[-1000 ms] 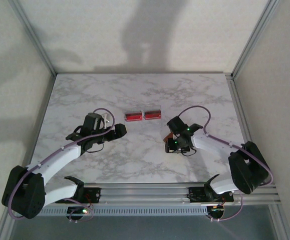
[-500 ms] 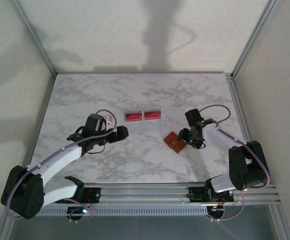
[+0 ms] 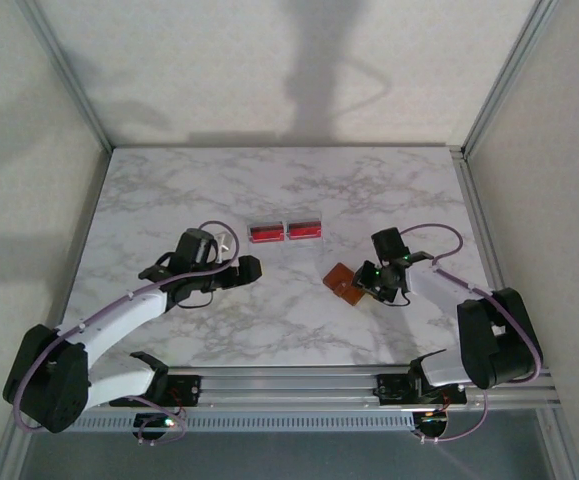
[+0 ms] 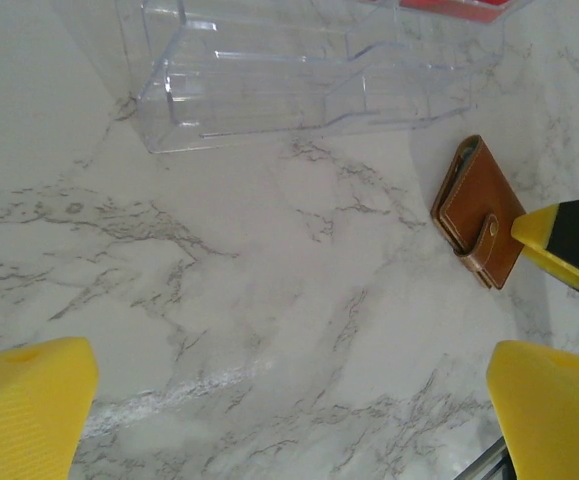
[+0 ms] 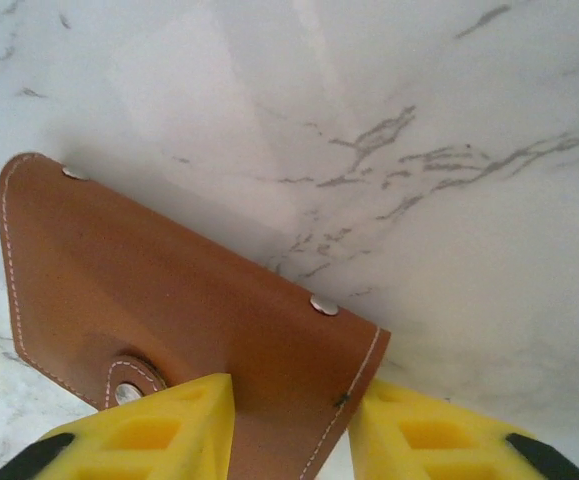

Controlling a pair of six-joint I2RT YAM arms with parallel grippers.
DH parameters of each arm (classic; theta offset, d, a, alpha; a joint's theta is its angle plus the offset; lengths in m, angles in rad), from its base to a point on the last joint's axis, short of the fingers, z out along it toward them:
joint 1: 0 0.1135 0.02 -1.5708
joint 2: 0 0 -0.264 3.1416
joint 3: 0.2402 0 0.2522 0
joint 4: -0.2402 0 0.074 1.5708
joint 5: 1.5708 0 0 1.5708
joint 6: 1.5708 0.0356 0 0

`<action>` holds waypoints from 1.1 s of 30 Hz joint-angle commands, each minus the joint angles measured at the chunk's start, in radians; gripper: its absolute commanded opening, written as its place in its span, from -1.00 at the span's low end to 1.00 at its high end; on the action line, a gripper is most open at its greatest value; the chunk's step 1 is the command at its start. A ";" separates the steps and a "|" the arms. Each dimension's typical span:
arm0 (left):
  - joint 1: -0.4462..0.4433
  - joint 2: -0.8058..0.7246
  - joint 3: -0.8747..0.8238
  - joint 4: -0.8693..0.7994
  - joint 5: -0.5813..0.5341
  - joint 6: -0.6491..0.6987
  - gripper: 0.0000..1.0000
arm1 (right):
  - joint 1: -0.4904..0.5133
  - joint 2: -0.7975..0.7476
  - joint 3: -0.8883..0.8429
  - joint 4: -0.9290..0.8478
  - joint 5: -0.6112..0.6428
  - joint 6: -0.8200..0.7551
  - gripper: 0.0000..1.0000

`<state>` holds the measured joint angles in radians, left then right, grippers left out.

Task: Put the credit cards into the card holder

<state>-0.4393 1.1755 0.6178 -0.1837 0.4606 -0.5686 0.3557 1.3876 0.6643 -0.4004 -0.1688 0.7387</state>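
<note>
Within the right gripper (image 5: pixel 291 402): card holder (image 5: pixel 169 290) edge

You've got a white marble table (image 3: pixel 169 190) with grey veining. Card holder (image 5: pixel 169 290) is tan-brown leather with pale stitching along the edge, plus silver snap and rivets. Credit cards (image 3: pixel 265 235) read red inside the clear tray (image 4: pixel 169 100). Right gripper (image 5: pixel 289 400) fingers are yellow and black, left gripper (image 4: pixel 289 400) pads plain yellow. Arms (image 3: pixel 119 312) are white with black joints, cables (image 3: pixel 399 222) lilac
</note>
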 commanded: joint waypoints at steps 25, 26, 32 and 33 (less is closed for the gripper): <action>-0.079 -0.027 0.106 -0.008 0.193 0.080 0.93 | 0.156 -0.292 0.004 0.052 -0.299 -0.451 -1.00; -0.085 -0.033 0.120 -0.029 0.178 0.094 0.94 | 0.167 -0.285 0.009 0.069 -0.339 -0.460 -1.00; -0.119 -0.049 0.132 -0.044 0.139 0.122 0.96 | 0.222 -0.190 0.124 -0.023 -0.464 -0.601 -1.00; -0.120 -0.045 0.133 -0.050 0.135 0.121 0.95 | 0.228 -0.176 0.137 -0.040 -0.473 -0.630 -1.00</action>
<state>-0.5529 1.1336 0.7311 -0.2104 0.6067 -0.4740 0.5648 1.1835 0.7490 -0.3714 -0.5663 0.2291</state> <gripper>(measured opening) 0.978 0.039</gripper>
